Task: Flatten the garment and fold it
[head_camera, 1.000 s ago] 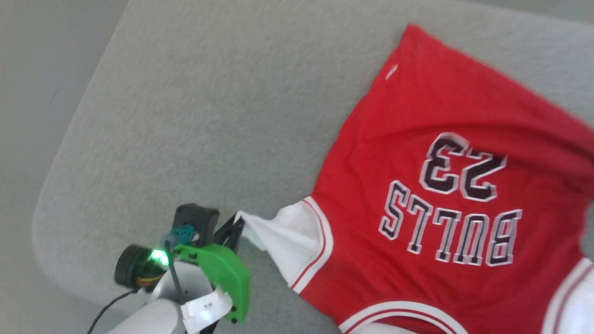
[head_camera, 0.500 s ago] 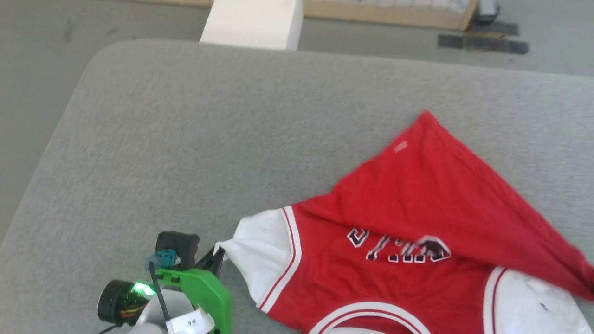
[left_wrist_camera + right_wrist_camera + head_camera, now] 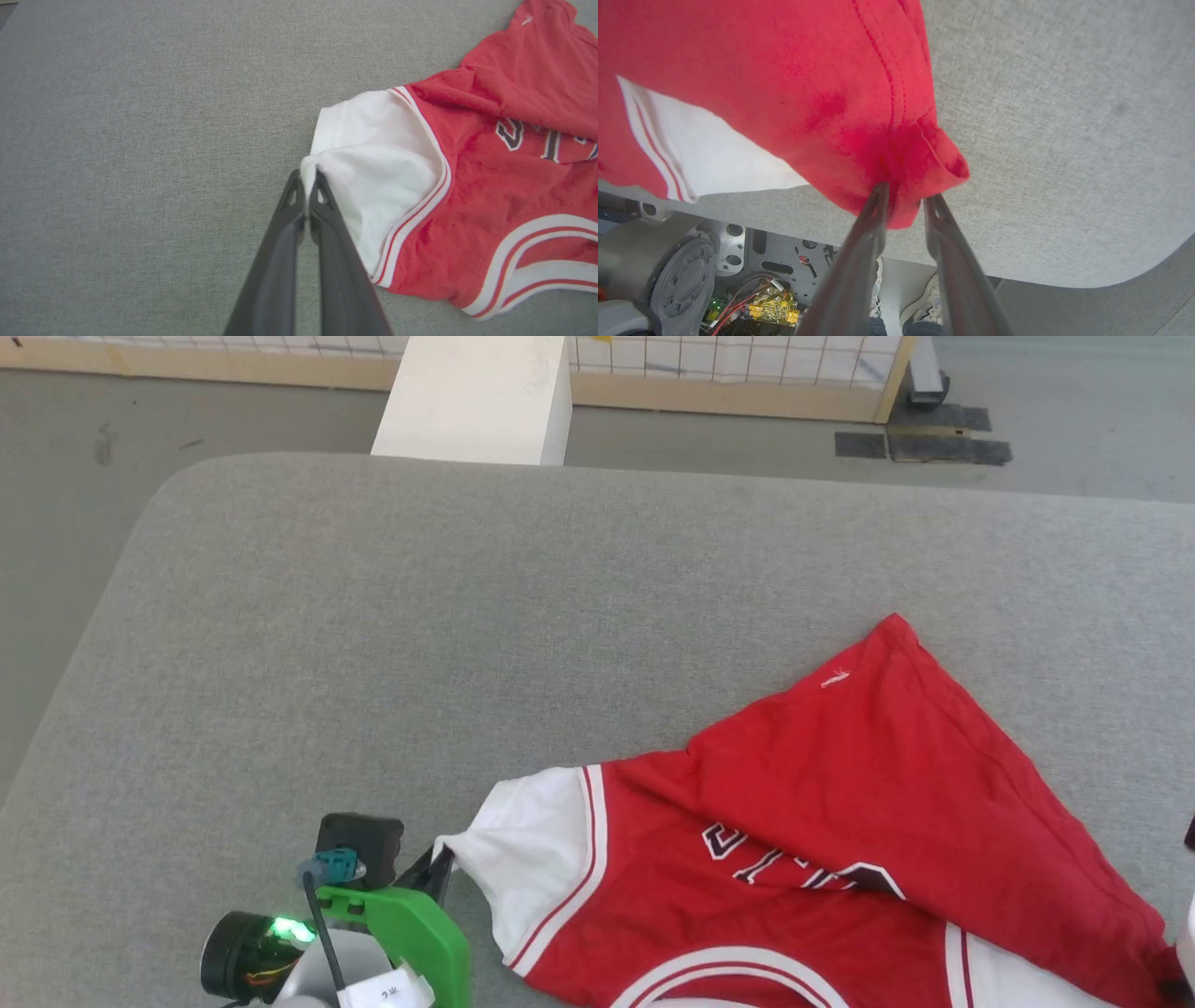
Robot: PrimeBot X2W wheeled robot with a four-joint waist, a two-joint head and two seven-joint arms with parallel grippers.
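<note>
Red shirt (image 3: 840, 803) at table's (image 3: 373, 663) near right edge, collar (image 3: 728, 959) cut off, lettering (image 3: 747, 861) half hidden under folded hem; left gripper (image 3: 308, 179) pinching white sleeve (image 3: 373, 154); right gripper (image 3: 906, 200) fingers slightly parted at bunched red corner (image 3: 924, 154)

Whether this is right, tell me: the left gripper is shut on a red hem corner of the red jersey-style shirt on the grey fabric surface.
Wrong part: the left gripper is shut on the white sleeve of the red jersey-style shirt, as the left wrist view shows.
</note>
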